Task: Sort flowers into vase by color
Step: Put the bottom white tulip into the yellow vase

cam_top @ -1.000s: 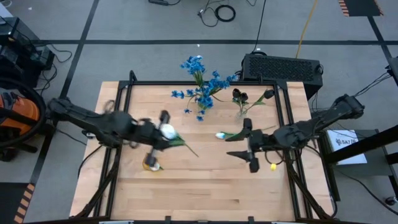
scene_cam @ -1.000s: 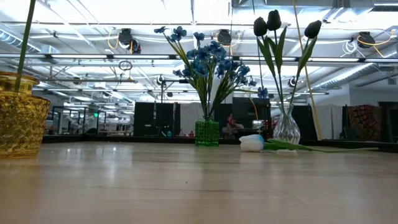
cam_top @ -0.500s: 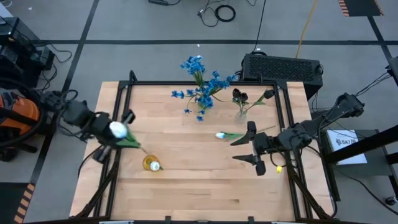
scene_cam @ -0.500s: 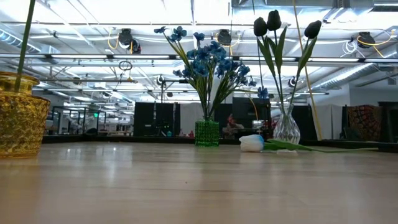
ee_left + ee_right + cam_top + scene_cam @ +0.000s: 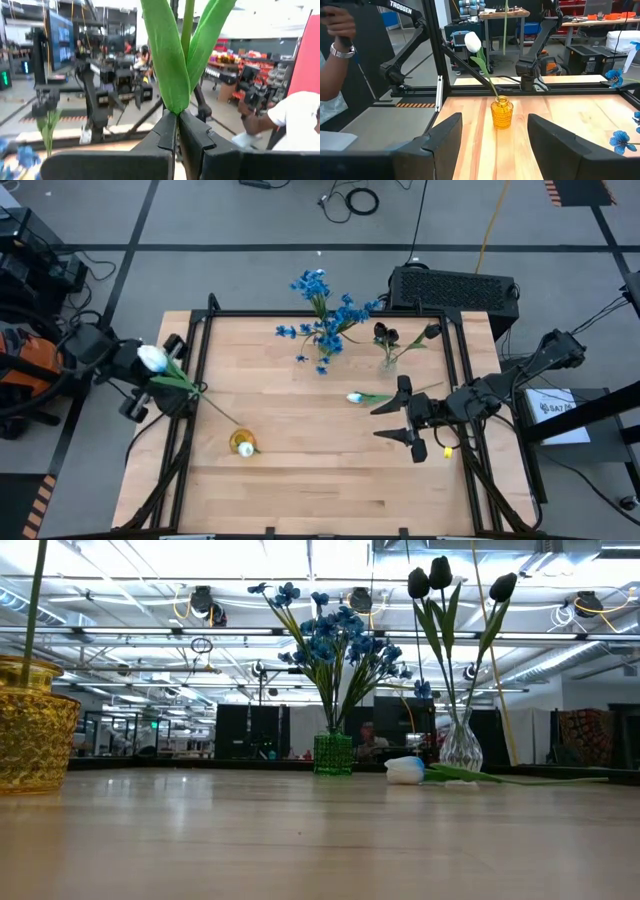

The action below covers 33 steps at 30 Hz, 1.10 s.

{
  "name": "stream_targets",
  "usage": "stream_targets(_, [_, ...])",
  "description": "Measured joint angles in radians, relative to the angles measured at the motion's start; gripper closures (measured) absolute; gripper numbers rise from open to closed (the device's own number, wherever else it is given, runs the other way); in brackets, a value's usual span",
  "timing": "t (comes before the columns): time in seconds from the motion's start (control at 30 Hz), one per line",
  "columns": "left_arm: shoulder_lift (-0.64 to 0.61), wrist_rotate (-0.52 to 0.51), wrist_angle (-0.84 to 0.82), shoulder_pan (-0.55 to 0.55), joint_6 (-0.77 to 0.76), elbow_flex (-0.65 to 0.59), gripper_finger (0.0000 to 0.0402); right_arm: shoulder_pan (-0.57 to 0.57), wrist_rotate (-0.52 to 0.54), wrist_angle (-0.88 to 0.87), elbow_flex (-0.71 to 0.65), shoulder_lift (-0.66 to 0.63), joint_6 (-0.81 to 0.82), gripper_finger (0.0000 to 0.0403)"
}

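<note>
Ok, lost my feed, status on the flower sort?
Left end effector shut on white tulip stem, at table's left edge. Right end effector open, idle. Second white tulip lying on table. Nothing in the way.

Left gripper (image 5: pixel 185 388) clamped at table's edge; right gripper (image 5: pixel 409 424) spread.

Pale, smooth wooden table (image 5: pixel 330 470); textured amber glass vase (image 5: pixel 501 113).
</note>
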Motion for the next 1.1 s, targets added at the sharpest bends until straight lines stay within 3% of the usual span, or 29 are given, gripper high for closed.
stream_targets(0.63, [-0.042, -0.052, -0.045, 0.000, -0.240, -0.278, 0.0386, 0.000, 0.000, 0.000, 0.000, 0.000, 0.000, 0.0186])
stream_targets(1.1, [-0.076, -0.059, -0.029, 0.000, -0.253, -0.396, 0.0386, 0.000, 0.000, 0.010, 0.000, 0.000, -0.002, 0.0186])
